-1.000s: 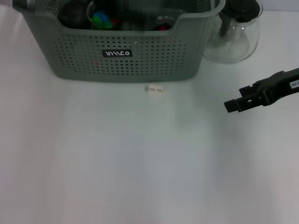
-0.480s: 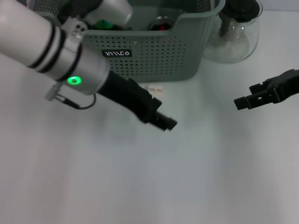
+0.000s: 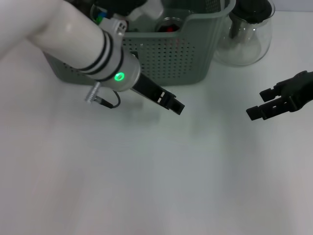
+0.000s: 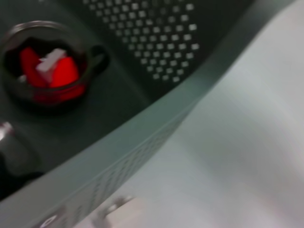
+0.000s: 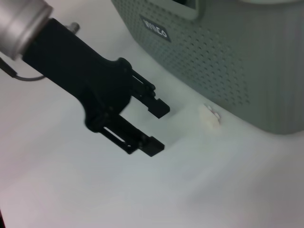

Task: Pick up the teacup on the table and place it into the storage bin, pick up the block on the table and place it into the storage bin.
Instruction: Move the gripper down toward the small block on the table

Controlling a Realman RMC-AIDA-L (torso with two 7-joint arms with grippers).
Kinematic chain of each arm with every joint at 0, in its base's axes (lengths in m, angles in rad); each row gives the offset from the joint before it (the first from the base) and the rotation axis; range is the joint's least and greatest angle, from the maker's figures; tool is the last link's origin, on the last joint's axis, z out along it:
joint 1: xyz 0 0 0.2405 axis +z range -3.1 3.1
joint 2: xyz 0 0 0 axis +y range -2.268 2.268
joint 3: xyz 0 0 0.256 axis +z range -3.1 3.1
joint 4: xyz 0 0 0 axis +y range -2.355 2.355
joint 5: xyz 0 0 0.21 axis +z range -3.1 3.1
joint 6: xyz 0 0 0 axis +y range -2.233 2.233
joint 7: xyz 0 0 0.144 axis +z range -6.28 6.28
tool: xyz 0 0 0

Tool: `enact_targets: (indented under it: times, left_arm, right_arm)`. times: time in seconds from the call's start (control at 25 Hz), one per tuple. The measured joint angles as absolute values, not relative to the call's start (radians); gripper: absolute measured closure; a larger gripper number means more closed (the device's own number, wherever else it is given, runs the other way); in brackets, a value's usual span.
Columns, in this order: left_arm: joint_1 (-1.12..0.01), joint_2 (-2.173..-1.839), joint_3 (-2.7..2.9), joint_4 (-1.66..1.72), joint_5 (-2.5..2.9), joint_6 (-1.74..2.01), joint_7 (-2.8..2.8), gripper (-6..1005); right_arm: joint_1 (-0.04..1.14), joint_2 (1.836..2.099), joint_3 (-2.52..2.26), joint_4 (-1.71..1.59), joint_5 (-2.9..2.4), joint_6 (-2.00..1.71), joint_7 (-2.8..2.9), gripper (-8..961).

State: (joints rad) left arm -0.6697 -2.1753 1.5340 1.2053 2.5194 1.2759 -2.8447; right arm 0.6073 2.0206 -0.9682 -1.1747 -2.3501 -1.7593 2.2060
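Note:
The grey-green storage bin [image 3: 188,58] stands at the back of the white table. Inside it a clear handled teacup [image 4: 45,66] holds red pieces; the head view shows the teacup [image 3: 168,24] too. The block [image 5: 209,116], small and white, lies on the table just in front of the bin wall [image 5: 228,52]; the left wrist view shows the block [image 4: 126,213] by the rim [image 4: 142,128]. My left gripper [image 5: 159,127] hovers open and empty beside the block; from the head view the left gripper [image 3: 176,105] hides it. My right gripper [image 3: 259,104] hangs open and empty at the right.
A clear glass teapot [image 3: 244,34] with a black lid stands right of the bin. Green and blue pieces [image 3: 100,17] and dark objects lie in the bin's left part. My white left arm [image 3: 73,39] crosses over the bin's front-left.
The left arm swung in from the upper left, and its gripper has moved back toward the bin front, covering the block. The right gripper barely moved and its fingers stayed open.

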Motion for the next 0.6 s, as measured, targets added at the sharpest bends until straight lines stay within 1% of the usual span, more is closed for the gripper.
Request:
enact_targets:
  times: [0.4,0.6]
  left_arm:
    - [-0.703,-2.178,1.599,1.131,2.555,1.205,-2.975,298]
    - [-0.717,-2.178,1.595,1.101,2.544,1.161,-2.977,298]
  right_arm:
    - [0.627,2.012,-0.966,-1.173,-2.376,-1.771,2.160,124]
    - [0.630,2.015,-0.968,-1.172,-2.376,-1.772,2.155,124]
